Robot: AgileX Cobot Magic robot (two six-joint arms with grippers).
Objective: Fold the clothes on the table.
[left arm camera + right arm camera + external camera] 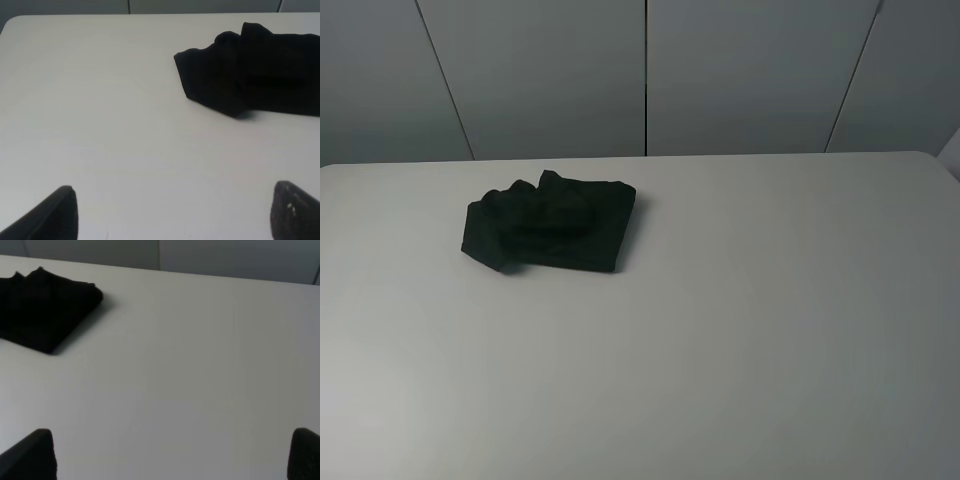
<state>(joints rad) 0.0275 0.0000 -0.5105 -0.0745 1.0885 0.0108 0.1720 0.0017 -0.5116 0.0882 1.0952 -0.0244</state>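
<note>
Two end effectors (172,212) (172,455) gape; one folded T-shirt (548,222), one table (770,330).

We saw soft, even light with no glare on the table (740,330), which read grey-white and dimmed slightly toward the lower right of the high view. The clothes (548,222) were so dark that their folds barely showed, and they cast only a thin shadow. Both wrist views were softer, with the fingertips (52,215) blurred at the bottom corners.
</note>
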